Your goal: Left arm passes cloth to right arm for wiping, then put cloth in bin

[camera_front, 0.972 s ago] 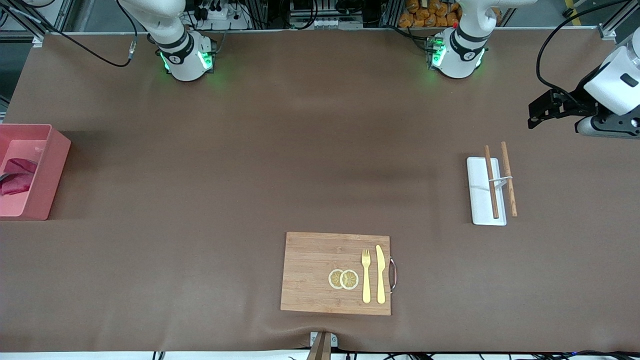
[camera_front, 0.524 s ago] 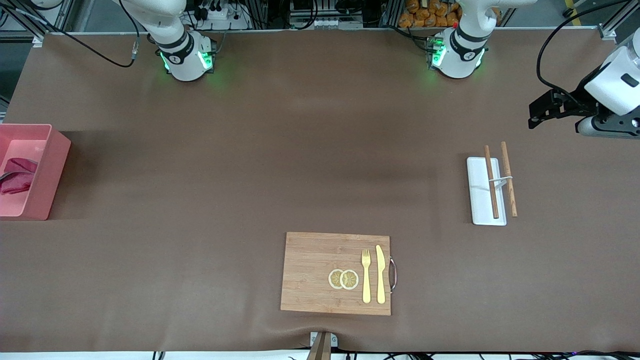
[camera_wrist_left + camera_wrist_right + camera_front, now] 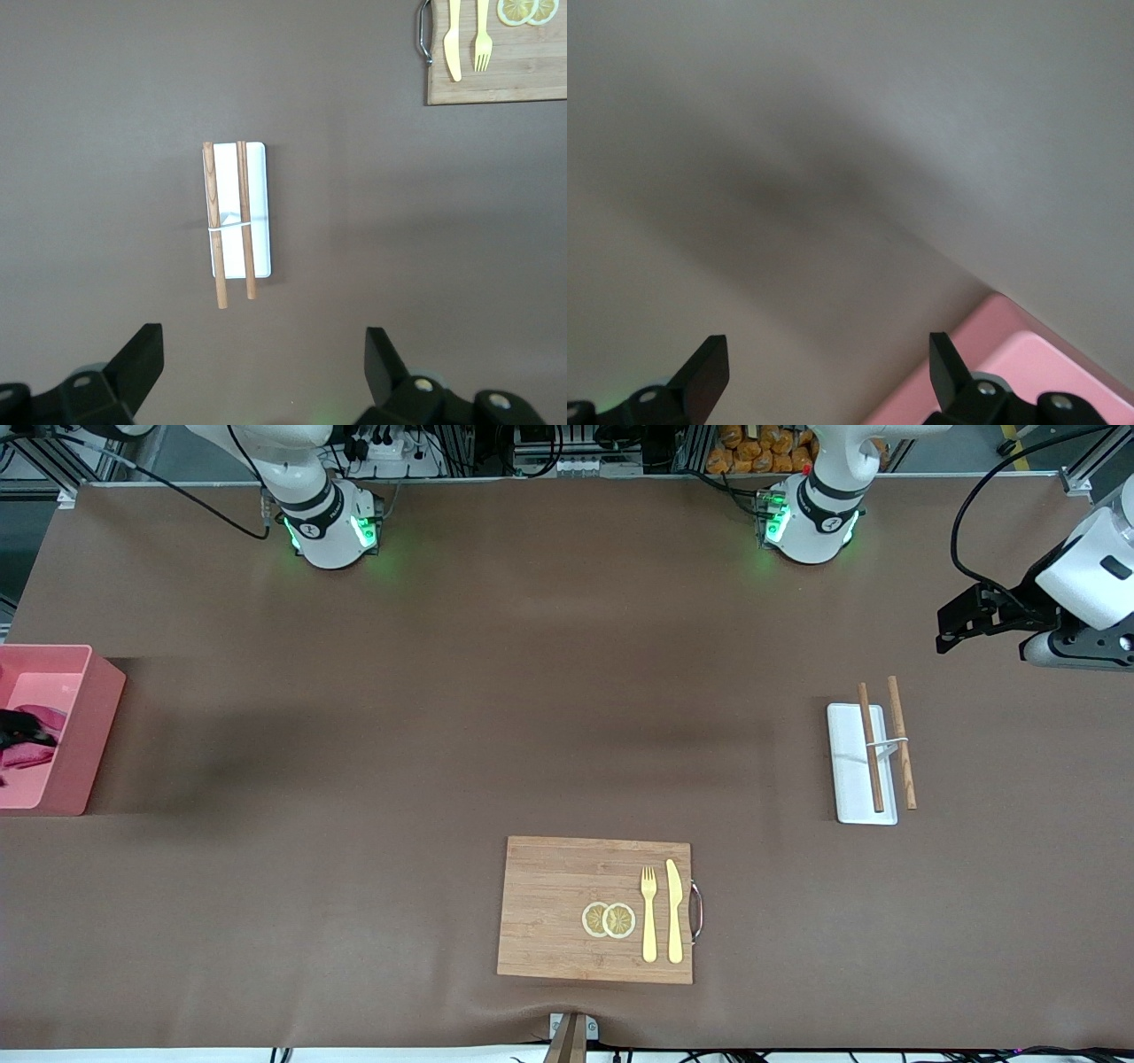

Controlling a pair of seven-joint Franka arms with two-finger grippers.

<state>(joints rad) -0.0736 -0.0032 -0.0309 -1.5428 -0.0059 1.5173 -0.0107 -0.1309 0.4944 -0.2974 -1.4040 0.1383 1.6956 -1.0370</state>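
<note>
From the front camera, the bin [image 3: 81, 731] sits hard against the edge of the table at the right arm's end, and the cloth [image 3: 31, 748] lies inside it, crimson side showing. A dark bit of the right gripper [image 3: 13, 731] pokes in over the cloth at the picture's edge. At the left arm's end, the left gripper [image 3: 952, 631] hangs in the air above bare table, near the edge; that arm waits. Close by lies a white tray [image 3: 858, 766] with two wooden sticks [image 3: 886, 744], one on it, one just beside it. A cutting board [image 3: 567, 908] rests by the edge nearest the camera, carrying a yellow fork [image 3: 648, 912], a knife [image 3: 674, 911] and lemon slices [image 3: 609, 919].

The left wrist view looks straight down on the tray [image 3: 255, 212]; the left gripper [image 3: 263, 372] stands wide open, holding nothing.

In the right wrist view the right gripper [image 3: 828, 372] is likewise spread apart and empty, with a corner of the bin [image 3: 1010, 363] just below it.
</note>
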